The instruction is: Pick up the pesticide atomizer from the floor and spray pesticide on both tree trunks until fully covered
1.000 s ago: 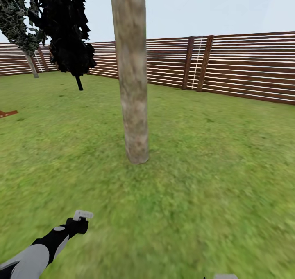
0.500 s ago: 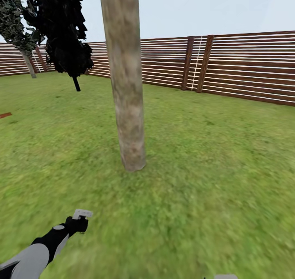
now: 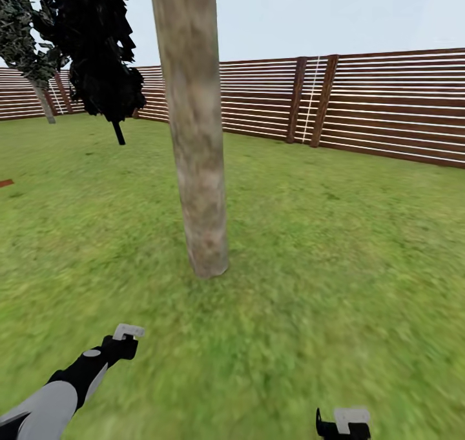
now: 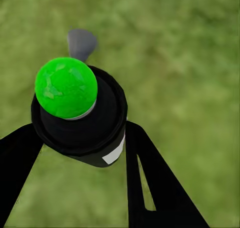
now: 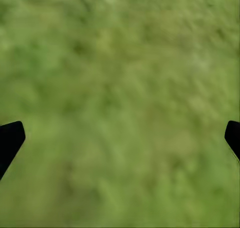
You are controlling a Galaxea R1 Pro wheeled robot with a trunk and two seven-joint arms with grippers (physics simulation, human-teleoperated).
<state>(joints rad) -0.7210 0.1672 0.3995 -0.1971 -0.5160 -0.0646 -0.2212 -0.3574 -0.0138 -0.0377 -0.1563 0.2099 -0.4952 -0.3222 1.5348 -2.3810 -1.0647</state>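
Observation:
The pesticide atomizer (image 4: 85, 133) is a small black bottle with a white band and a bright green round top. It sits between the black fingers of my left gripper (image 4: 80, 153), which is shut on it. In the head view my left gripper (image 3: 123, 346) hangs low over the grass at lower left. One tree's trunk (image 3: 194, 137), pale grey-brown and mottled, stands straight ahead and close. A second tree (image 3: 40, 98) stands far off at the left by the fence. My right gripper (image 5: 120, 138) is open over bare grass, and its top shows at the bottom edge of the head view (image 3: 342, 427).
A black cone-shaped cypress (image 3: 97, 46) stands behind and left of the near trunk. A brown slatted fence (image 3: 387, 104) runs along the back of the lawn. A small reddish piece (image 3: 5, 183) lies at the left edge. Lawn spreads to the right of the trunk.
The view has moved closer: the near trunk is larger and further left. The right gripper has risen into the bottom edge. The left gripper still holds the atomizer.

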